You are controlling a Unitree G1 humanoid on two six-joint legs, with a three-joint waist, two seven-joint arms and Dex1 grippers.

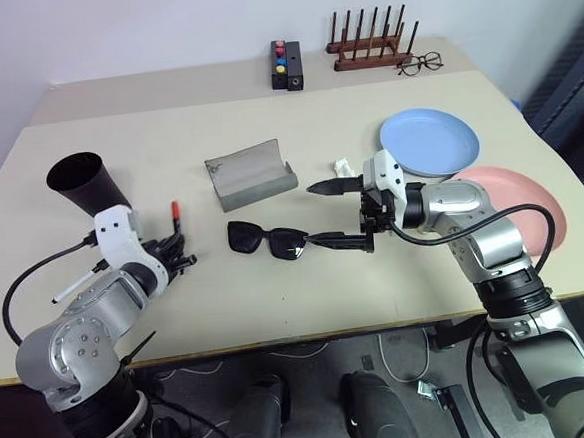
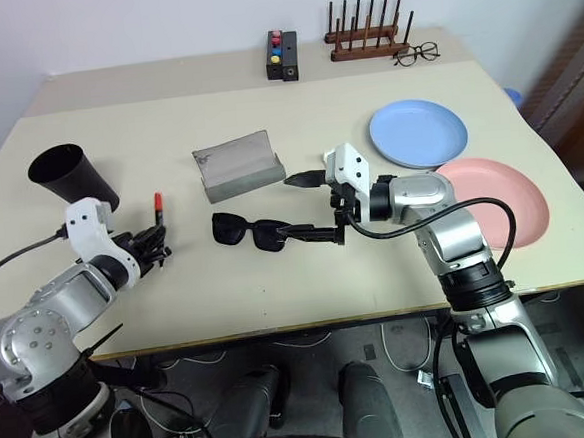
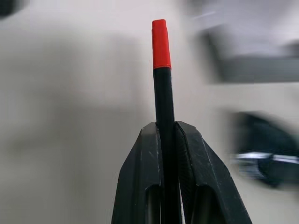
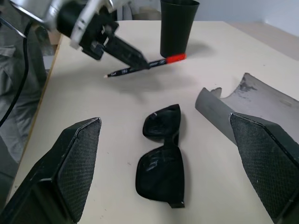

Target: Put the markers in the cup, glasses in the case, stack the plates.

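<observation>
My left gripper is shut on the black marker, whose red cap points away from me, just above the table. The black cup stands upright behind it at the far left. The black sunglasses lie folded at the table's middle, in front of the open grey case. My right gripper is open and level, pointing left, its tips just right of the sunglasses, which lie between its fingers in the right wrist view. The light blue plate and pink plate lie side by side at the right.
Thin-framed clear spectacles lie beside a wooden peg rack at the back right. A black box with coloured buttons sits at the back centre. A small white scrap lies right of the case.
</observation>
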